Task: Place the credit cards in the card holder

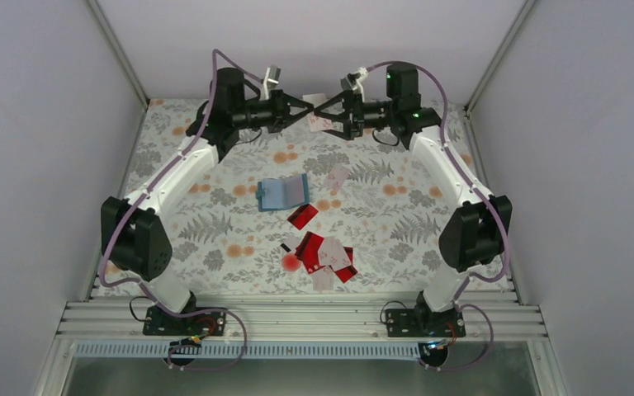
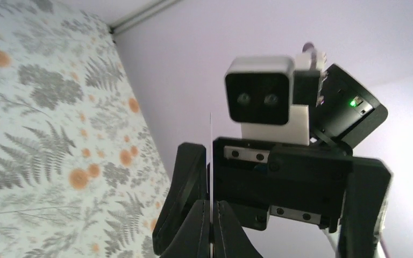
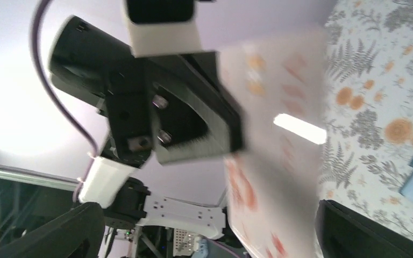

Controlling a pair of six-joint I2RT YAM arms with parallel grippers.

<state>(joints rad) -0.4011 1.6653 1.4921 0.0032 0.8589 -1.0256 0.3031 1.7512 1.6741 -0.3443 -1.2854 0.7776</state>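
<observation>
High above the back of the table, my left gripper (image 1: 312, 113) is shut on a white credit card (image 1: 320, 122). That card shows edge-on (image 2: 211, 161) between the pinched fingers (image 2: 212, 215) in the left wrist view. My right gripper (image 1: 331, 115) faces it with its jaws wide open on either side of the card (image 3: 279, 161), not touching it. The teal card holder (image 1: 283, 194) lies open on the floral cloth mid-table. Nearby lie a red card (image 1: 303, 216), a pale card (image 1: 338, 176) and a pile of red and white cards (image 1: 326, 253).
A small round red blob (image 1: 290, 262) and a tiny black piece (image 1: 286, 246) lie beside the pile. White walls close the table at the back and on both sides. A metal rail (image 1: 297, 318) runs along the near edge by the arm bases.
</observation>
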